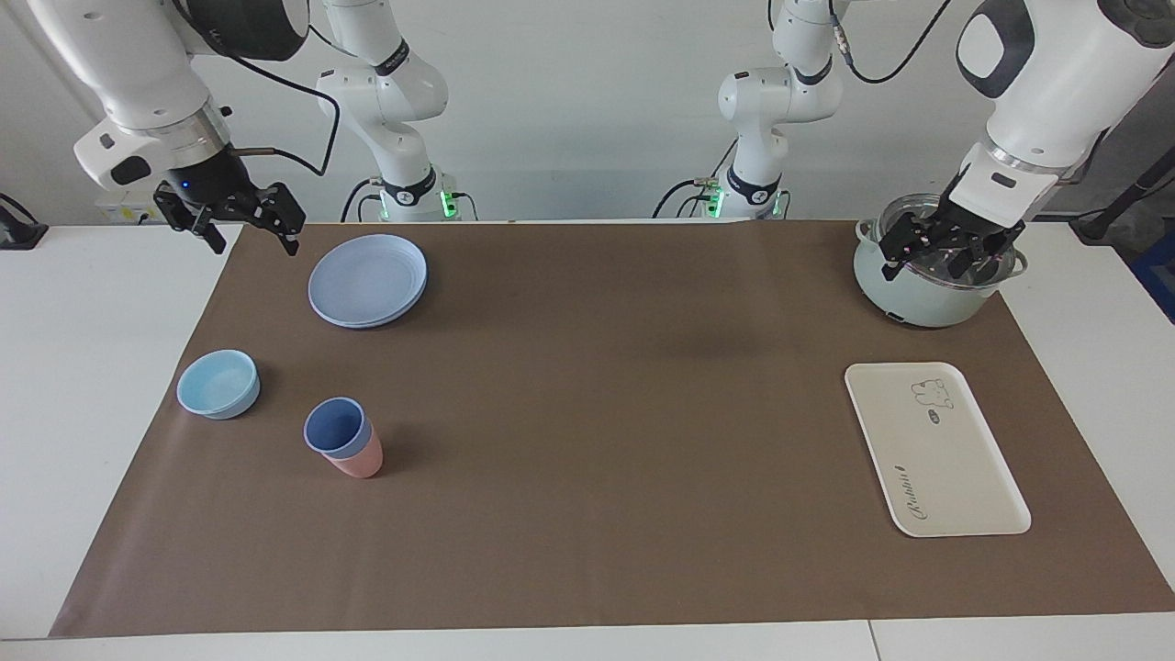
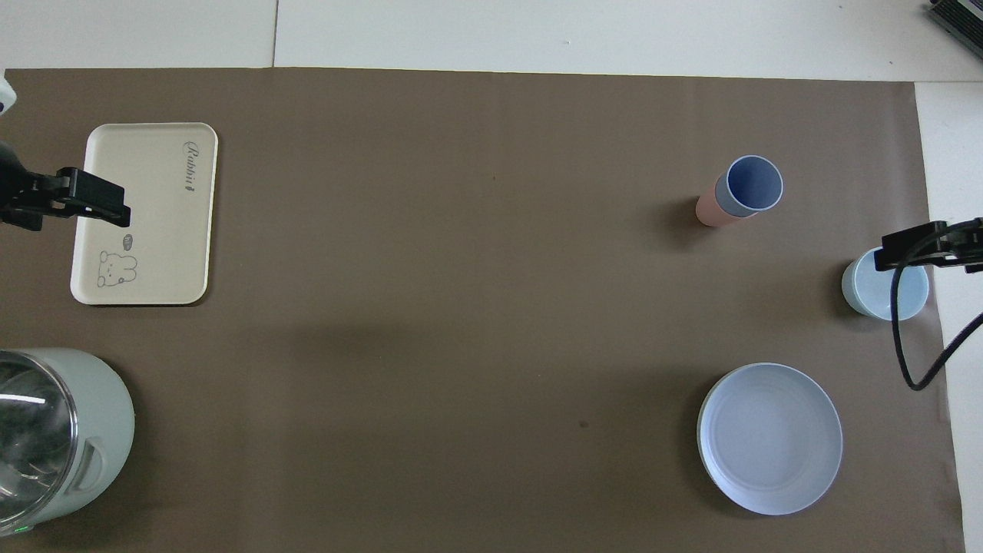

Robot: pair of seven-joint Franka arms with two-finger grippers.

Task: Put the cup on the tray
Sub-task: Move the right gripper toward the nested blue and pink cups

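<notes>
1. Nearest the facing camera you have the tray (image 1: 964, 477), cream-white and bare, at the left arm's end of the table. Nothing stands on it, so the placing is not yet done.
2. The cup (image 1: 337, 428) sits nested in the salmon-pink tumbler (image 1: 360, 462), upright, at the right arm's end and well apart from the tray.
3. Your right gripper (image 1: 240, 222) hangs in the air over the mat near the light-blue bowl (image 1: 367, 279). Its fingers are spread wide and hold nothing; the cup is well clear of them, lower down on the table.
4. Your left gripper (image 1: 945, 250) waits over the tray's end of the table, fingers parted and empty, with the tray below them and apart.
5. By my reading, everything is left: reach, grasp the blue cup free of the pink one, carry it across, set it down. The light-blue bowl (image 1: 218, 384) stands near the cup.
</notes>
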